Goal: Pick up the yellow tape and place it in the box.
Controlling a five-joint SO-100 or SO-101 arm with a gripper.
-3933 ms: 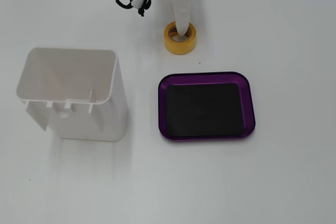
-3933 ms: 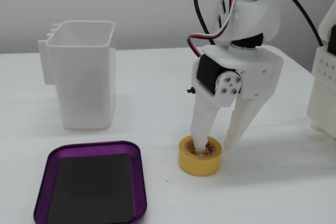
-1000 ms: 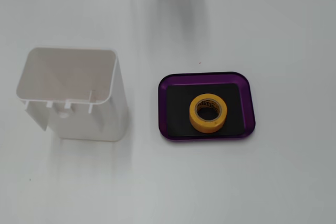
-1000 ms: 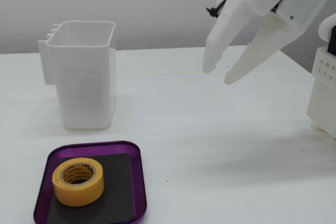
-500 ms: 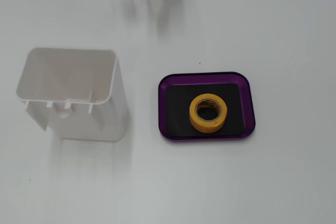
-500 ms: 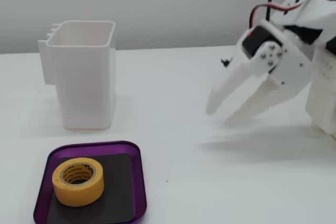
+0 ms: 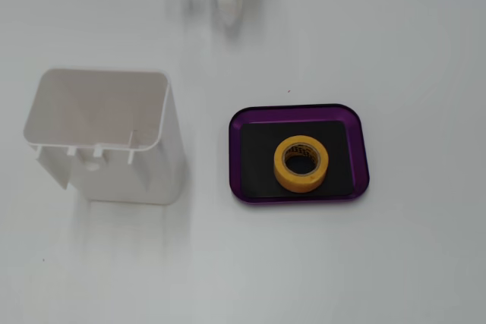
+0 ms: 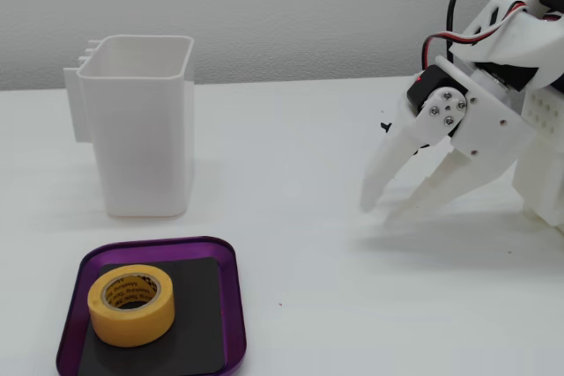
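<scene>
The yellow tape [image 7: 301, 163] lies flat on the black floor of the purple box [image 7: 363, 149], near its centre in a fixed view. It also shows in the other fixed view, where the tape [image 8: 131, 304] sits at the left of the box [image 8: 231, 305]. My white gripper [image 8: 379, 214] hangs at the right, far from the box, pointing down at the table. Its jaws are slightly apart and hold nothing. In a fixed view only its tapered tip [image 7: 230, 13] shows at the top edge.
A tall white open-topped container [image 7: 106, 138] stands left of the box; it stands behind the box in the other fixed view [image 8: 145, 129]. The arm's body and cables [image 8: 529, 85] fill the right edge.
</scene>
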